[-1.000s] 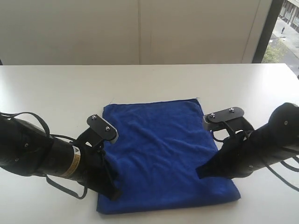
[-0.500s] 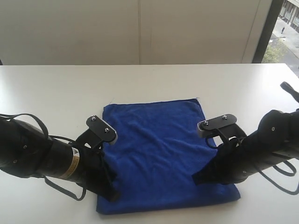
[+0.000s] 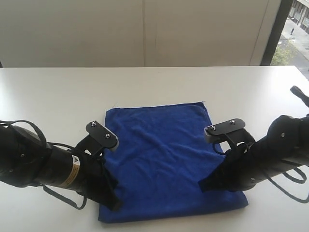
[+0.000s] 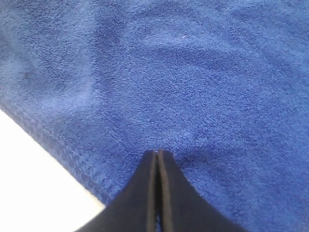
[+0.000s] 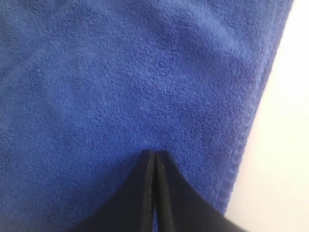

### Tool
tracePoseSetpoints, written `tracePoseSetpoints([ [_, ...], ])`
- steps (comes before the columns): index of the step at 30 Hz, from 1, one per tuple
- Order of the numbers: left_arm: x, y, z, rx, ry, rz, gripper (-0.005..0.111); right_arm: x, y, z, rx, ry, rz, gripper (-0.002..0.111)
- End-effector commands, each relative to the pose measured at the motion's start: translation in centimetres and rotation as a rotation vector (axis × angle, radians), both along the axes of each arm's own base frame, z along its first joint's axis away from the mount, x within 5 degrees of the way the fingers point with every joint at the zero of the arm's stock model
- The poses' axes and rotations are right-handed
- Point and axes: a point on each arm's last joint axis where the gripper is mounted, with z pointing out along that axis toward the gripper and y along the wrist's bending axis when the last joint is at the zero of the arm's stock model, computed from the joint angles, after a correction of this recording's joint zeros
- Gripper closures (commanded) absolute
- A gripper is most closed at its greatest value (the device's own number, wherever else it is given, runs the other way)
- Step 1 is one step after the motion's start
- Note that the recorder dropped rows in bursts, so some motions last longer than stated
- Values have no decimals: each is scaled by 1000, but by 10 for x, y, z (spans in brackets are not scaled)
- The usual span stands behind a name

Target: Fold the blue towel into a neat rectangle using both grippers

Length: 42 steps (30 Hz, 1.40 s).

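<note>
The blue towel [image 3: 161, 154] lies flat on the white table [image 3: 58, 92] as a rectangle of more than one layer, a little rumpled on top. My left gripper [image 3: 115, 205] is shut, its tip resting on the towel's near left corner. My right gripper [image 3: 203, 186] is shut too, tip down on the towel close to its right edge. In the left wrist view the closed left gripper [image 4: 157, 152] touches the towel [image 4: 193, 72] a short way in from its hem. In the right wrist view the closed right gripper [image 5: 153, 153] presses on the towel [image 5: 120, 72]. No cloth shows between either pair of jaws.
Bare white table [image 4: 29, 183] lies just outside the towel's hem on the left arm's side, and bare table [image 5: 285, 145] on the right arm's side. A pale wall [image 3: 145, 29] stands behind the table's far edge, and a window [image 3: 295, 34] is at the back right.
The right arm has lowered slightly, its tip on the towel. The left arm has slid slightly left and nearer. The towel's left side has shifted slightly left.
</note>
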Motion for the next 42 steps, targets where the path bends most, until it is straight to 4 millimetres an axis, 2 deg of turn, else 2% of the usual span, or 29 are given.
tracePoseSetpoints([
  [1, -3, 6, -3, 40, -12, 7, 107, -6, -1, -8, -16, 44, 19, 108],
  [12, -4, 8, 29, -22, -109, 23, 107, -7, -2, -6, -27, 37, 27, 108],
  [18, -13, 1, 38, -112, -59, -43, 107, -5, -1, 26, 3, -76, 25, 108],
  [20, -16, -2, 37, -139, -20, -61, 107, -6, 0, 39, 21, -99, 30, 108],
  [23, -19, -4, 31, -139, 11, -78, 107, -11, 1, 47, 40, -91, 35, 108],
  [30, -36, -2, 4, -39, 66, -94, 107, -17, -1, 28, 25, -19, 31, 108],
  [37, -45, 8, -6, 10, 84, -80, 107, -21, -2, 5, 3, 65, 26, 108],
  [42, -47, 12, -10, 31, 87, -70, 107, -27, -4, -2, -8, 105, 31, 108],
])
